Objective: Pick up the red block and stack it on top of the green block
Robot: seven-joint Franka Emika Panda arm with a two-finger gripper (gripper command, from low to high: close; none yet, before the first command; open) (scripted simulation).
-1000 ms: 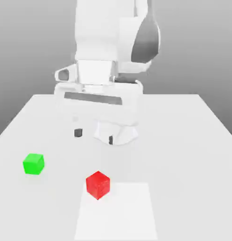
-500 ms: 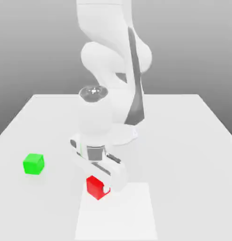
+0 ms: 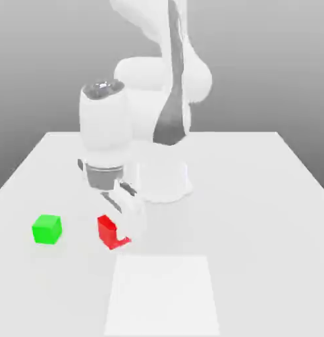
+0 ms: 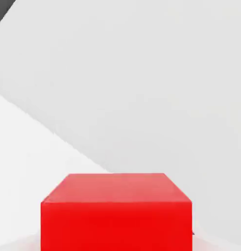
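Robot gripper (image 3: 118,237) pinching a red cube (image 3: 107,232) over a white table (image 3: 263,230).
Brighter white patch (image 3: 162,296) on tabletop; green cube (image 3: 47,230); plain gray backdrop (image 3: 39,66).

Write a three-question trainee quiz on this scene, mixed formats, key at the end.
1. True or false: the red block is stacked on the green block.

2. Multiple choice: what has the gripper closed on?
a) the green block
b) the red block
c) the white square

3. Fill in the blank: in the exterior view, the green block lies toward the exterior view's ____ from the red block.

Key: 1. false; 2. b; 3. left
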